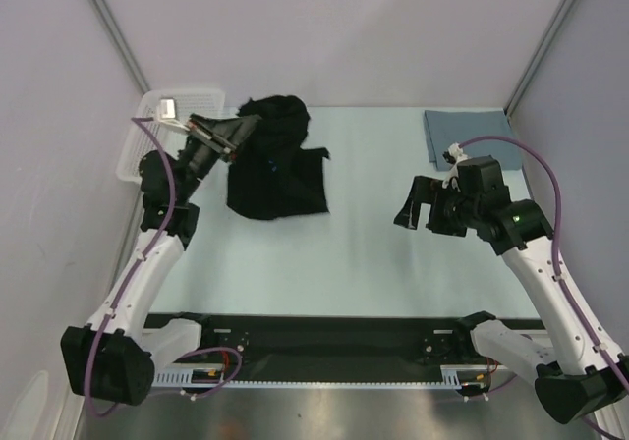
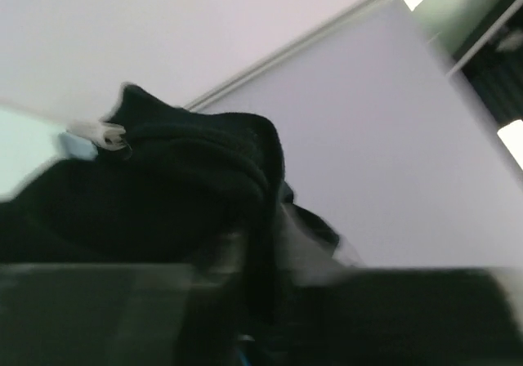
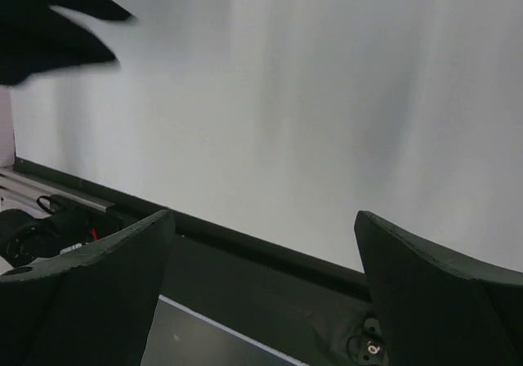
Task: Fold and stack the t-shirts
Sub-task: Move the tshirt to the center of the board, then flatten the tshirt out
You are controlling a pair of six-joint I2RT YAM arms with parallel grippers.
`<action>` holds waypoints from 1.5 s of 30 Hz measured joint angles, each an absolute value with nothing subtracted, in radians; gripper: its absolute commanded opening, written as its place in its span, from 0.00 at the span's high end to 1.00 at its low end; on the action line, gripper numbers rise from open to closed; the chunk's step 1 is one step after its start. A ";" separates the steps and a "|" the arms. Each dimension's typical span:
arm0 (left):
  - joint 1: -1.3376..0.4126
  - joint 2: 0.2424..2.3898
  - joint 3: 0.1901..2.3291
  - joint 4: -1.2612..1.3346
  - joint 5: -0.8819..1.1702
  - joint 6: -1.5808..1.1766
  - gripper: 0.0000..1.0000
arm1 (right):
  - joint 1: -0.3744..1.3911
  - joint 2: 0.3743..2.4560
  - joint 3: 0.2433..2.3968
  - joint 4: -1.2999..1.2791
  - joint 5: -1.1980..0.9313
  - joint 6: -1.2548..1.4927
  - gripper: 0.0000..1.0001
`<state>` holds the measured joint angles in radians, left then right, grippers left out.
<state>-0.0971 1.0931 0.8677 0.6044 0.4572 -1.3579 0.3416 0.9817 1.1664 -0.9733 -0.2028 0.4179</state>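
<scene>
- Top external view: looking down on the black t-shirt (image 1: 280, 180), held up in the air over the far left part of the table (image 1: 364, 248), the near half flat and the far half bunched up in a lump.
- Pinching the left side of that lump with the left claw (image 1: 239, 134), jaws together on the cloth, lifting it high.
- Left wrist view: seeing the black t-shirt (image 2: 180, 194) heaped right over the claw, filling the low half of the picture, a bit blurry.
- Hanging the right claw (image 1: 415, 209) in the air over the middle right of the table, jaws wide apart, holding nothing, with bare table and the dark rail at its near edge showing between its fingers (image 3: 90, 301) in the right wrist view.
- Spotting the grey-blue t-shirt (image 1: 469, 131), lying flat and folded in the far right corner, behind the right claw and well apart from the black one.
- Noticing the white basket (image 1: 133, 155) at the far left edge, just beside the left arm.
- Thinking about the next move: black t-shirt running from far to near, spreading out to the right of the left claw, so much nearer the left arm, and well apart from the right claw, off to its left.
- Guessing about half done: black t-shirt not yet folded or stacked.
</scene>
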 measured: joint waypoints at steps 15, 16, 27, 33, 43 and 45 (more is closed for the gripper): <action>-0.473 1.058 0.859 -0.422 0.202 -0.646 0.42 | 0.398 1.245 0.903 -0.774 -0.480 0.471 0.43; -0.485 1.062 0.841 -0.427 0.204 -0.625 0.39 | 0.412 1.275 0.882 -0.745 -0.489 0.481 0.39; -0.601 1.407 0.893 -0.371 0.257 -0.468 0.29 | 0.442 1.522 0.932 -0.437 -0.485 0.550 0.19; -0.631 1.528 0.899 -0.276 0.355 -0.470 0.30 | 0.418 1.717 1.069 -0.391 -0.430 0.556 0.31; -0.715 1.630 0.892 -0.200 0.458 -0.489 1.00 | 0.353 1.833 1.226 -0.423 -0.426 0.546 1.00; -0.716 1.630 0.891 -0.218 0.442 -0.485 1.00 | 0.347 1.832 1.254 -0.463 -0.420 0.537 1.00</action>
